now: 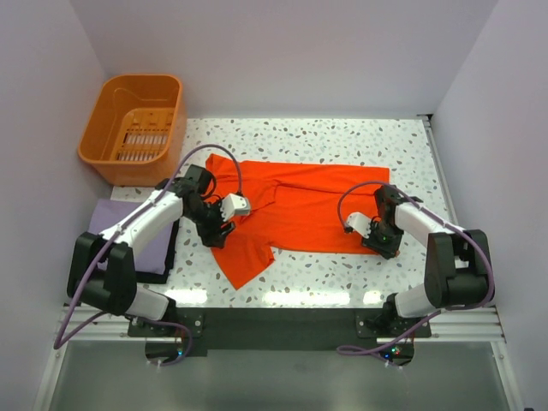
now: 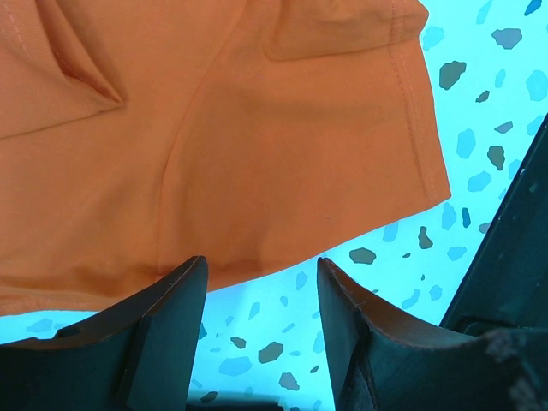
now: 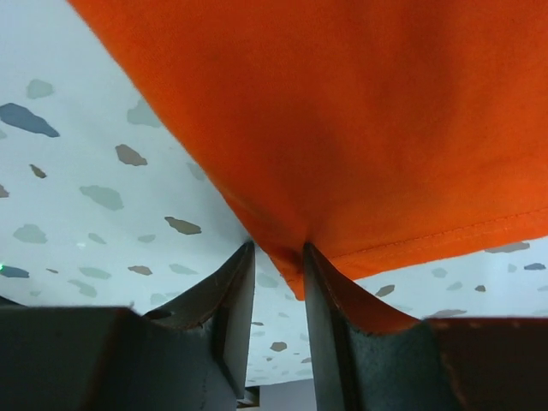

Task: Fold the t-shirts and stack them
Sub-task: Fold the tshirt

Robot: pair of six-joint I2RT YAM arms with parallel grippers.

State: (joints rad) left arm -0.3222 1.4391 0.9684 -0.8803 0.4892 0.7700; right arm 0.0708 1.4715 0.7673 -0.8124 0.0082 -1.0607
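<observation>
With the orange t-shirt (image 1: 300, 201) spread flat in the middle of the desk (image 1: 342, 137), the right gripper (image 3: 278, 265) has its jaws closing on the near-right hem corner while the left gripper (image 2: 261, 282) sits jaws-open at the near-left edge, so I'd get that left bite snug before lifting both sides evenly.

Three t-shirts are in view: one orange-red t-shirt (image 1: 300, 205), one lavender t-shirt (image 1: 147, 253) and one black t-shirt. There is one orange basket (image 1: 137, 171) and one speckled counter (image 1: 342, 137). The tools number two: the left tool (image 2: 261, 274) and the right tool (image 3: 278, 257).
</observation>
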